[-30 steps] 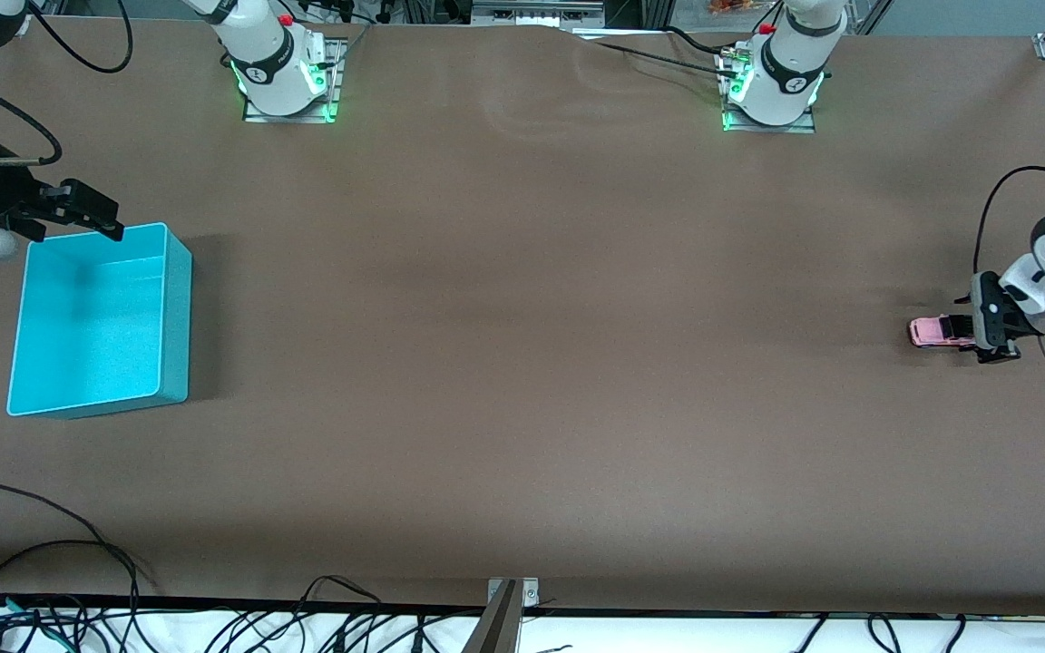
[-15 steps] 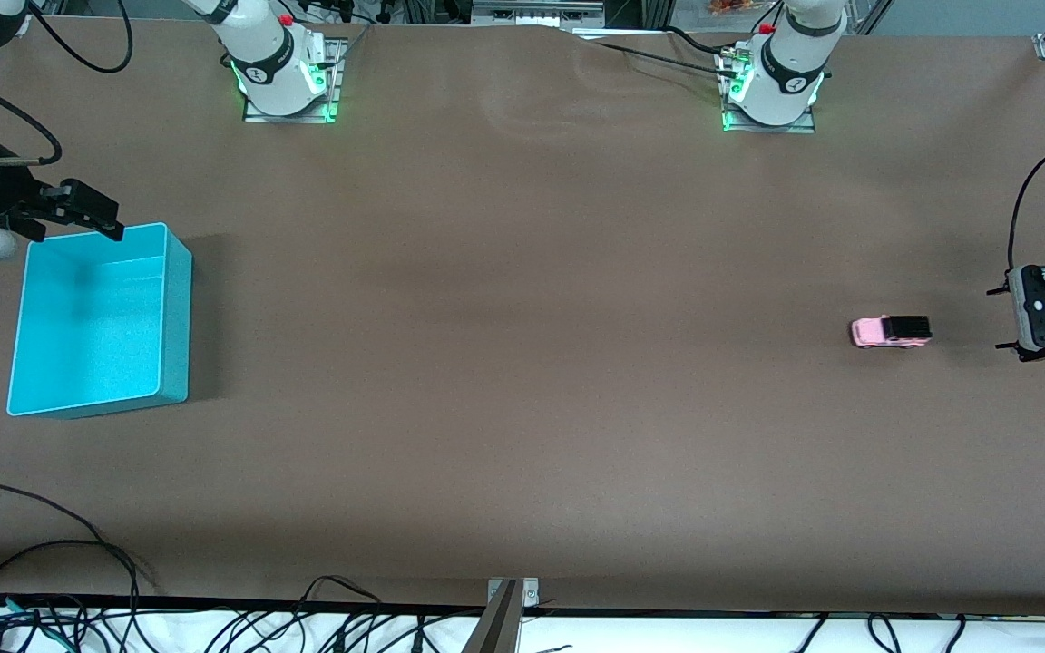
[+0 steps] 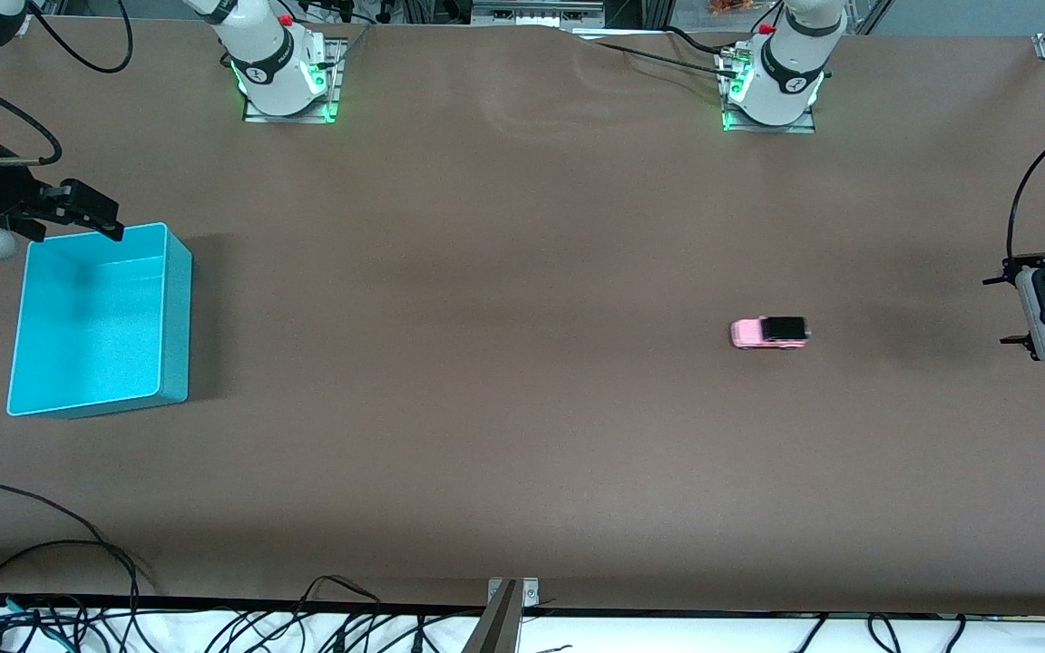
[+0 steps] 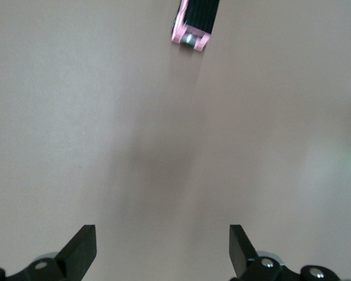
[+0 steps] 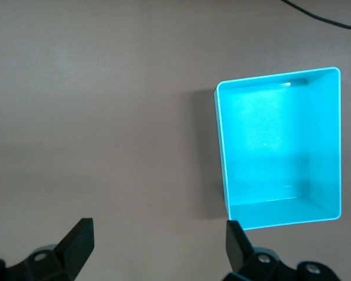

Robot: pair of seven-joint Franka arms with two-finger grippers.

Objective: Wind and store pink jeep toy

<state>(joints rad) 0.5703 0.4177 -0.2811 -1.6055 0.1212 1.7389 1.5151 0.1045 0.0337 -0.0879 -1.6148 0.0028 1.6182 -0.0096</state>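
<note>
Front view. We see the pink jeep toy [image 3: 769, 333] standing on its wheels on the brown counter [image 3: 522, 435], toward the left arm's end, clear of every counter edge. The left claw [image 3: 1021, 308] sits near the counter edge at the left arm's end, well apart from the toy; its fingers are spread wide and hold nothing. We see the teal bin [image 3: 176, 317] toward the right arm's end of the counter, with nothing visible inside it. The right claw [image 3: 87, 216] is high above the bin's rim at the corner nearest the robot bases; it holds nothing.

Left wrist view. We see both fingertips [image 4: 82, 249] of the left claw [image 4: 162, 249] set wide apart with only bare counter [image 4: 105, 117] between them. The pink jeep toy [image 4: 194, 23] lies ahead of the claw, apart from it, with its black roof section and one pink end visible.

Right wrist view. We see the right claw [image 5: 158, 246] fully spread and empty over bare counter [image 5: 105, 117]. The teal bin [image 5: 222, 146] lies ahead of one fingertip [image 5: 238, 241], and its interior is in view.
</note>
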